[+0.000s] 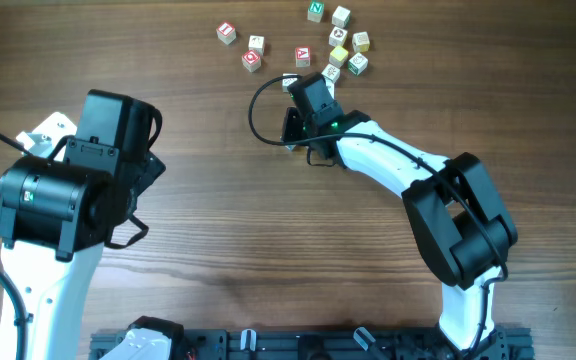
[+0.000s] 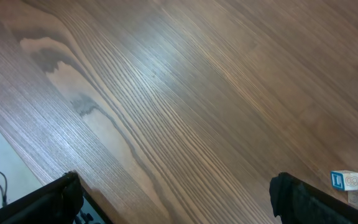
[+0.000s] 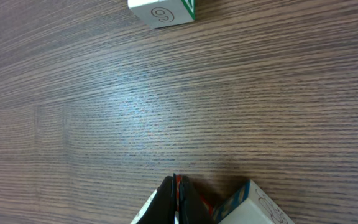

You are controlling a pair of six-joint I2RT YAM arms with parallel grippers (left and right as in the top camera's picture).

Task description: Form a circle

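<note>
Small pale wooden letter cubes lie scattered at the far middle of the table and form no ring. Three of them sit in a tight clump [image 1: 357, 64]. My right gripper [image 1: 308, 84] is low among the nearest cubes, shut [image 3: 178, 186], with only a red sliver showing at its tips. A white cube [image 1: 290, 83] sits just left of it. A blue-edged cube [image 3: 253, 208] lies just right of the tips. My left gripper [image 2: 176, 199] is open over bare wood at the near left, nothing between its fingers [image 2: 61, 193].
More cubes spread left to a red one [image 1: 227, 32] and back to a green one [image 1: 315, 11]. A cube marked with a spiral [image 3: 163, 9] lies ahead of the right fingers. The left arm [image 1: 68, 190] fills the near left. A black rail [image 1: 298, 345] runs along the front edge.
</note>
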